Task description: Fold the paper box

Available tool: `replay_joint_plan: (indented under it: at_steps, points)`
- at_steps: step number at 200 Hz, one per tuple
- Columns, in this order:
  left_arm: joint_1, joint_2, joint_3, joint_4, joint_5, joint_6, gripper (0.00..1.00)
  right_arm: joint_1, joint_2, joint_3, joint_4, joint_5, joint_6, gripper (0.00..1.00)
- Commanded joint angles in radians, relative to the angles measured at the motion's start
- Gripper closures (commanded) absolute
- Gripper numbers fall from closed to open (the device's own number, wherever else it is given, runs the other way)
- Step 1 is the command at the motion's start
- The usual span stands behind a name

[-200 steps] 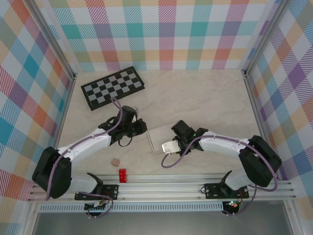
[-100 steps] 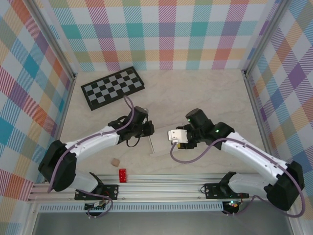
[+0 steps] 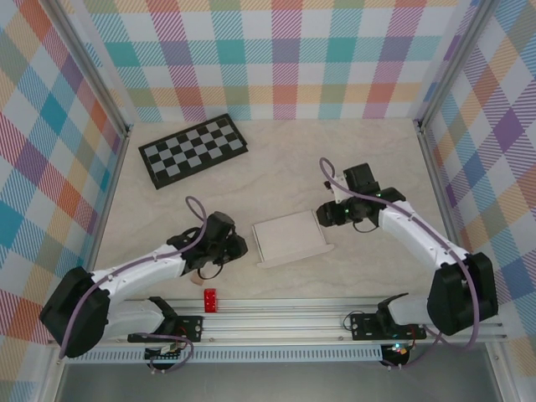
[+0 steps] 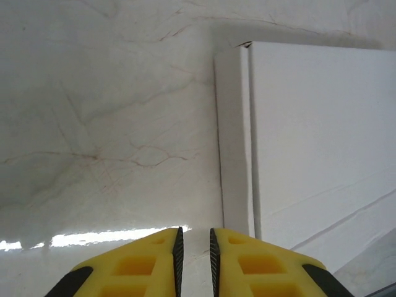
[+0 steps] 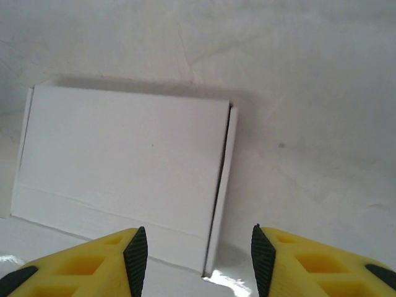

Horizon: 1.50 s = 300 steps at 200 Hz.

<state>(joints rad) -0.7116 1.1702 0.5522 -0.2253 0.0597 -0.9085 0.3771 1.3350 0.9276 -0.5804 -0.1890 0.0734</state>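
White paper box (image 3: 291,239) lay lid down, front flap still out, released; arms had backed off, left claw (image 4: 194,238) barely parted, right claw (image 5: 199,238) wide, both empty; fold not done yet

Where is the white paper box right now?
In the top view, the paper box lies flat near the middle of the table, between the left claw and the right claw.

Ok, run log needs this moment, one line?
white cardboard box: partly folded, front flap untucked, on table | left fingers: barely open, empty | right fingers: open, empty
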Motion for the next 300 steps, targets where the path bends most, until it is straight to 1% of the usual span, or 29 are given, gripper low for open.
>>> replay_joint_plan:
  at_steps: [1,20,46,62,71,117,155,188,215,238,266,300]
  points:
    - [-0.018,-0.022,-0.023,0.1,0.008,-0.13,0.74,-0.012,0.026,-0.059,0.079,-0.137,0.239,0.49]
    - [-0.033,0.028,-0.023,0.149,0.029,-0.154,0.69,-0.03,0.067,-0.089,0.112,-0.197,0.261,0.48]
    - [-0.048,0.061,-0.053,0.225,0.024,-0.213,0.56,-0.07,0.071,-0.139,0.149,-0.253,0.274,0.45]
    - [-0.071,0.065,-0.042,0.214,-0.004,-0.229,0.48,-0.094,0.062,-0.162,0.161,-0.286,0.278,0.44]
    - [-0.09,0.073,-0.025,0.193,-0.025,-0.227,0.46,-0.101,0.062,-0.168,0.159,-0.292,0.276,0.44]
    - [-0.165,0.182,0.013,0.233,-0.06,-0.241,0.48,-0.118,0.071,-0.224,0.183,-0.291,0.254,0.44]
    - [-0.189,0.256,0.042,0.28,-0.084,-0.225,0.49,-0.117,0.101,-0.244,0.224,-0.328,0.251,0.44]
    - [-0.203,0.312,0.099,0.292,-0.072,-0.202,0.5,-0.118,0.101,-0.251,0.233,-0.344,0.247,0.44]
    - [-0.212,0.306,0.134,0.286,-0.068,-0.199,0.51,-0.118,0.085,-0.241,0.225,-0.392,0.265,0.44]
    - [-0.218,0.293,0.188,0.241,-0.054,-0.181,0.5,-0.118,0.013,-0.216,0.195,-0.417,0.294,0.44]
    - [-0.222,0.26,0.236,0.201,-0.055,-0.174,0.5,-0.118,-0.069,-0.143,0.119,-0.423,0.318,0.44]
    - [-0.222,0.226,0.309,0.121,-0.056,-0.158,0.5,-0.117,-0.114,-0.071,0.044,-0.421,0.347,0.45]
